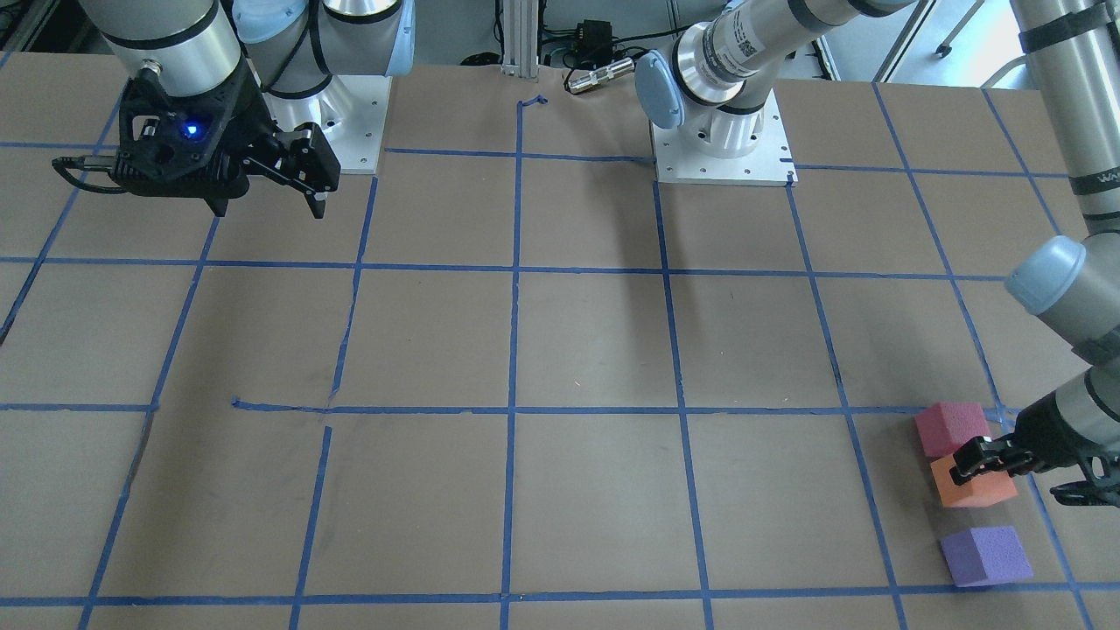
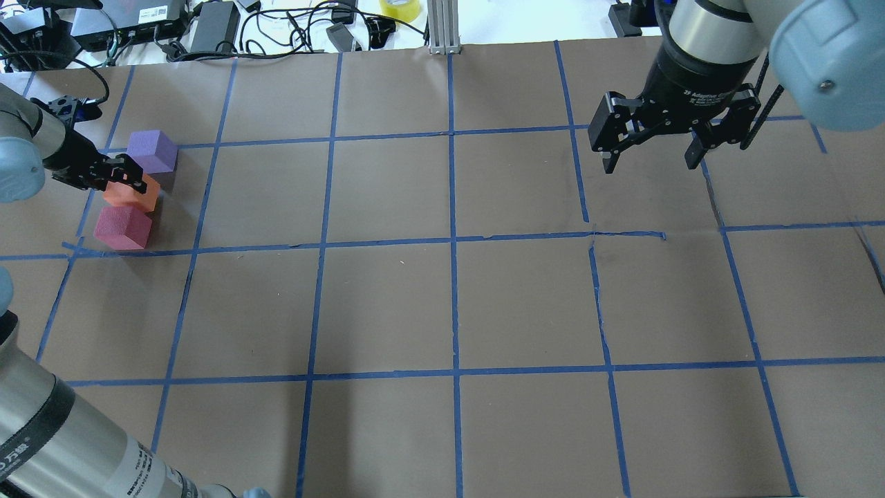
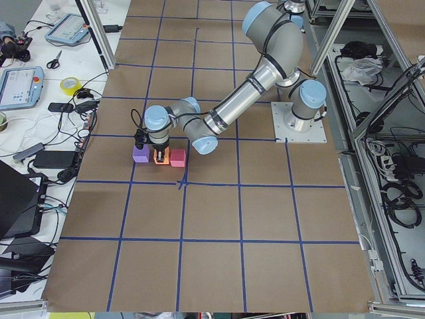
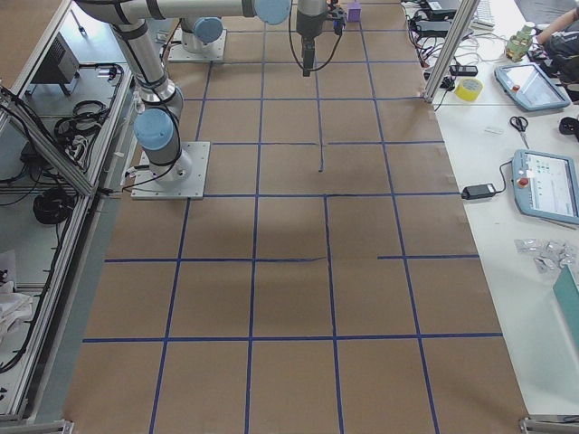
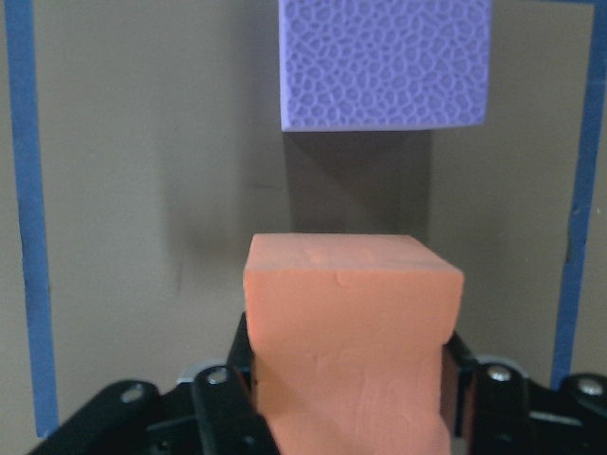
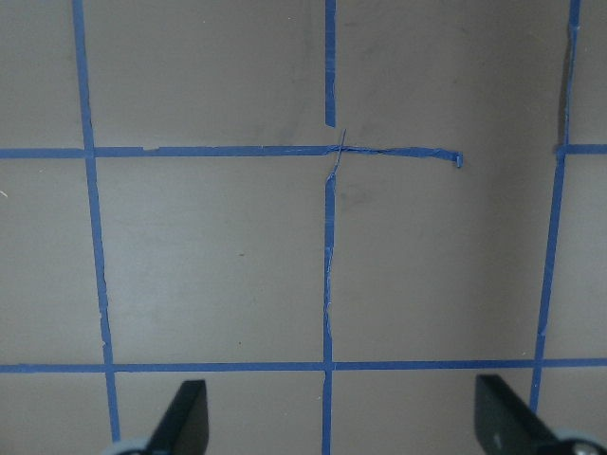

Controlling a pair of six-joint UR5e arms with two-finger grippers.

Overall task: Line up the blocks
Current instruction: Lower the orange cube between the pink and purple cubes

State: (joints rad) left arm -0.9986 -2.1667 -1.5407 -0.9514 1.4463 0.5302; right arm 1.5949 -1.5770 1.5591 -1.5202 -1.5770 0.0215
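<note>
Two silver-tubed arms with pale blue joint caps point(image 1: 662, 92) stand on white, screw-dotted square base plates point(image 1: 752, 171), one to each side of the aluminium post point(image 1: 523, 35). The right arm point(image 1: 166, 44) wears a black wrist band. Its matte black right gripper point(image 2: 648, 162) has angular linked fingers, a glowing blue light point(image 1: 191, 130), white lettering on the collar, and a black cable point(image 1: 79, 171) on the side away from the post. The left arm point(image 1: 726, 52) bears a printed white label point(image 1: 742, 39), and the left gripper point(image 2: 124, 178) is also black.
</note>
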